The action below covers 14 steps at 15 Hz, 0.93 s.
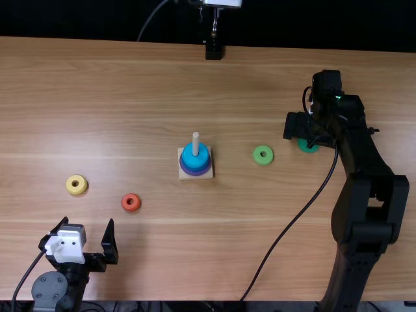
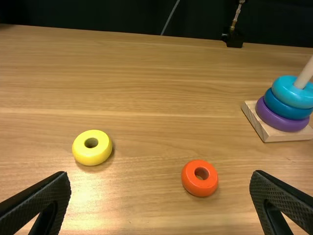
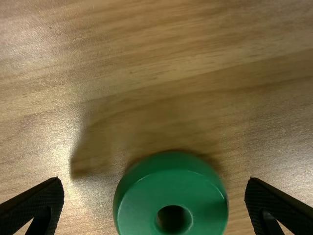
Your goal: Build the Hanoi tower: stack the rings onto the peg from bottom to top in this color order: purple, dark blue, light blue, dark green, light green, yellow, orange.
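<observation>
My right gripper [image 1: 300,135] is over the dark green ring [image 1: 308,146] at the table's right. In the right wrist view its open gripper [image 3: 154,205] has the dark green ring [image 3: 171,200] between its spread fingers, seemingly untouched. My left gripper [image 1: 89,235] stands open at the near left; in the left wrist view that gripper [image 2: 160,200] holds nothing. Purple [image 1: 196,174], dark blue and light blue [image 1: 190,158] rings sit on the peg [image 1: 195,144]. The light green ring [image 1: 263,155] lies right of the tower, the yellow ring [image 1: 77,185] and orange ring [image 1: 131,202] left.
The tower's square wooden base [image 1: 186,176] stands mid-table [image 1: 130,97]. A black cable [image 1: 286,230] arcs beside the right arm, right of the tower and near the light green ring. A black mount [image 1: 214,49] stands at the far edge.
</observation>
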Tool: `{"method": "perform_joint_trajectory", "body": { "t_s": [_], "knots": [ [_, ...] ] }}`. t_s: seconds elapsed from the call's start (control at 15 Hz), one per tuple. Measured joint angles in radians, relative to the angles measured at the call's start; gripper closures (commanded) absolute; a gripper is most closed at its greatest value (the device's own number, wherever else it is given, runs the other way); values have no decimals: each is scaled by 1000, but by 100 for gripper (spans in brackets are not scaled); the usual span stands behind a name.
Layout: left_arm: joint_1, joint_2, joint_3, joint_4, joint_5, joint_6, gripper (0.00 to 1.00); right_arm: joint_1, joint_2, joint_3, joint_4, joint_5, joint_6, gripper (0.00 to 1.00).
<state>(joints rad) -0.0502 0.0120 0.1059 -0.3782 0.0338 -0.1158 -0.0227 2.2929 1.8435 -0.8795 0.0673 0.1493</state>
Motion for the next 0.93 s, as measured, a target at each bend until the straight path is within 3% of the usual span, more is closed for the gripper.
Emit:
{"method": "perform_joint_trajectory", "body": {
  "t_s": [0.07, 0.27, 0.33, 0.53, 0.6, 0.93],
  "knots": [
    [0, 0, 0, 0, 0, 0, 0, 0, 0, 0, -9, 0, 0, 4],
    [0, 0, 0, 0, 0, 0, 0, 0, 0, 0, -15, 0, 4, 46],
    [0, 0, 0, 0, 0, 0, 0, 0, 0, 0, -18, 0, 3, 65],
    [0, 0, 0, 0, 1, 0, 0, 0, 0, 0, -19, 0, 4, 96],
    [0, 0, 0, 0, 0, 0, 0, 0, 0, 0, -25, 0, 5, 100],
    [0, 0, 0, 0, 0, 0, 0, 0, 0, 0, -52, 0, 5, 100]
  ]
}}
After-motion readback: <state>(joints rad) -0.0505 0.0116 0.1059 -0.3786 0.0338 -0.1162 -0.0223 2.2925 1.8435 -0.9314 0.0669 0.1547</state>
